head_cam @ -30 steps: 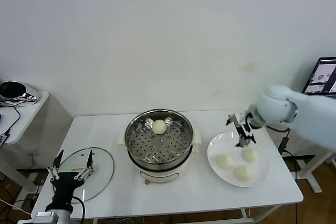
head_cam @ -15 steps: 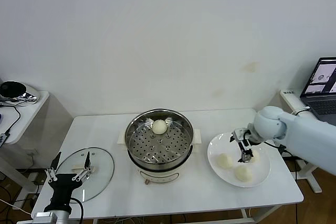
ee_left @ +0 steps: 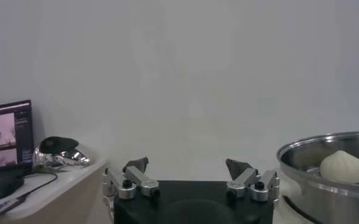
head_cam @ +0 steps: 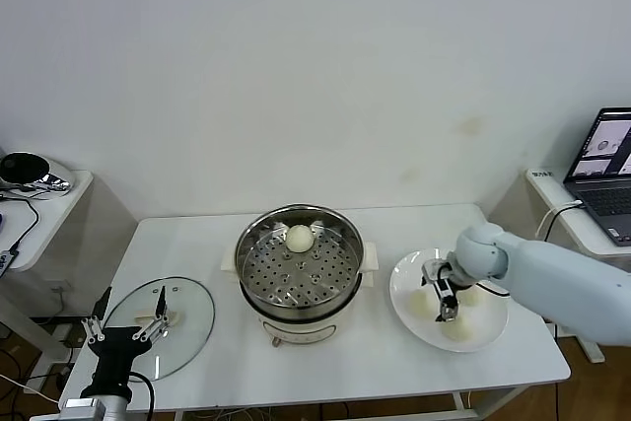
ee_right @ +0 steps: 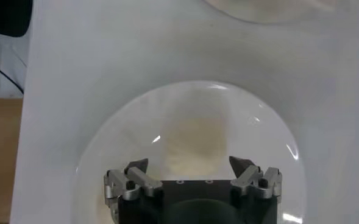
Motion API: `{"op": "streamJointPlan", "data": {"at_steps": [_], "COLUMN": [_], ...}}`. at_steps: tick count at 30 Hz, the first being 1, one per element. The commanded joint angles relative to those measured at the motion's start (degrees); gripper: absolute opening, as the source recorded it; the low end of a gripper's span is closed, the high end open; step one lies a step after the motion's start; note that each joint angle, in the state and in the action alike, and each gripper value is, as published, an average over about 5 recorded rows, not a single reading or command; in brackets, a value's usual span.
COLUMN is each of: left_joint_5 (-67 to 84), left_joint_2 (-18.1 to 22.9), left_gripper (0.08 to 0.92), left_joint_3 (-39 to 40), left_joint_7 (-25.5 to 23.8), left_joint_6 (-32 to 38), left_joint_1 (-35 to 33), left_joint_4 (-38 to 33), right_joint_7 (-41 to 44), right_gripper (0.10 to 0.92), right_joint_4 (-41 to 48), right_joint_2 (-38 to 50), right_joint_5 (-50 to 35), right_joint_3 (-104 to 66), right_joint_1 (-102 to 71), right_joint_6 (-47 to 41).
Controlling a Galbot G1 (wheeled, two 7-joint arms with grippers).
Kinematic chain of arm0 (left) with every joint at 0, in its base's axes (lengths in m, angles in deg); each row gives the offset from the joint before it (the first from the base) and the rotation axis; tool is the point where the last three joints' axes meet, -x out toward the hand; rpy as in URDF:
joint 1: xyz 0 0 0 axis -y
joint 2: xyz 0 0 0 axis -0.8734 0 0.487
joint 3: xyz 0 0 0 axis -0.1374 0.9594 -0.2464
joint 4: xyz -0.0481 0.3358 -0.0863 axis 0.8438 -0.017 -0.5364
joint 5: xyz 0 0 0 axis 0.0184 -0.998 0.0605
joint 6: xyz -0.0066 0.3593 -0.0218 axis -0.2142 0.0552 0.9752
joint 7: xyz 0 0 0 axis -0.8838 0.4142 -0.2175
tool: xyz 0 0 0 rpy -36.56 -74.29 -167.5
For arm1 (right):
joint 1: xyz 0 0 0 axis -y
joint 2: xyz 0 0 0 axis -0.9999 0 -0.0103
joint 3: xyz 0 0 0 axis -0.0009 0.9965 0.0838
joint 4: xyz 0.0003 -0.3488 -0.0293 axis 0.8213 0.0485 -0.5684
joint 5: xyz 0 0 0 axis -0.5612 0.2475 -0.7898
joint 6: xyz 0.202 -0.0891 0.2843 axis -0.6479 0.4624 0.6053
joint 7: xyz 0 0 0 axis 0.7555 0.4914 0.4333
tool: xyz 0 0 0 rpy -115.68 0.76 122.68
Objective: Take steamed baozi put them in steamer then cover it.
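A: One baozi [head_cam: 300, 238] is seen in the steamer [head_cam: 299, 268]; three lie on the plate [head_cam: 493, 327], the glass cover [head_cam: 187, 327] unused.

B: Right gripper [head_cam: 443, 300] is spread wide around a plate bun, nothing clenched. A soft bun could be dented (or nudged off-centre). Left gripper [head_cam: 126, 319] is parked open.

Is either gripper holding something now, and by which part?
Nothing is held. The right gripper is open over the buns on the plate; the left gripper waits open by the lid.
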Motion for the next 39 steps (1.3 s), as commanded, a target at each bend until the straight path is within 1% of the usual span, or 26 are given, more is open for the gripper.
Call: {"op": "streamJointPlan", "data": {"at_steps": [1, 4, 9, 12, 19, 22, 26, 29, 33, 36, 39], "left_joint_5": [0.0, -0.1, -0.1, -0.1, 0.0, 0.1, 0.2, 0.3, 0.3, 0.4, 0.5], "left_joint_2": [0.0, 0.1, 0.2, 0.2, 0.0, -0.2, -0.4, -0.7, -0.8, -0.8, -0.8], "left_gripper": [0.823, 0.823, 0.823, 0.823, 0.823, 0.823, 0.823, 0.823, 0.823, 0.823, 0.823], "left_joint_3": [0.0, 0.0, 0.0, -0.1, -0.1, 0.0, 0.5, 0.8, 1.0, 1.0, 0.9], "left_joint_7": [0.0, 0.0, 0.1, 0.1, 0.1, 0.1, 0.1, 0.1, 0.2, 0.2, 0.2], "left_joint_6": [0.1, 0.1, 0.2, 0.2, 0.1, 0.1, 0.1, 0.1, 0.1, 0.2, 0.4], "left_joint_1": [0.0, 0.1, 0.2, 0.2, 0.3, 0.5, 0.9, 1.4, 1.8, 1.7, 1.7], "left_joint_4": [0.1, 0.1, -0.2, -0.4, -1.0, -1.0, -0.7, -0.6, -0.4, -0.3, -0.4], "right_joint_7": [-0.1, -0.2, 0.0, 0.3, 2.6, 3.1, 3.5, 3.1, 1.2, -0.1, -1.6], "right_gripper": [0.796, 0.747, 0.617, 0.571, 0.560, 0.560, 0.560, 0.561, 0.565, 0.568, 0.569], "right_joint_4": [2.0, 2.3, 1.9, 0.8, -5.4, -8.1, -12.0, -14.7, -17.6, -19.2, -19.4], "right_joint_2": [-1.4, -1.6, -1.6, -0.9, 5.1, 7.4, 8.4, 6.3, 0.8, -3.8, -8.4], "right_joint_5": [1.5, 1.4, 1.0, 0.6, -3.9, -8.1, -14.9, -20.5, -28.7, -33.3, -37.4], "right_joint_3": [-1.6, -2.0, -2.7, -3.3, -1.1, 2.1, 9.9, 14.8, 19.2, 21.5, 21.9], "right_joint_1": [-2.6, -2.5, -2.2, -1.3, 10.1, 17.1, 31.4, 41.5, 51.1, 56.1, 57.3], "right_joint_6": [0.3, 0.3, 0.3, 0.1, -0.8, -1.6, -3.6, -6.0, -9.3, -10.8, -12.3]}}
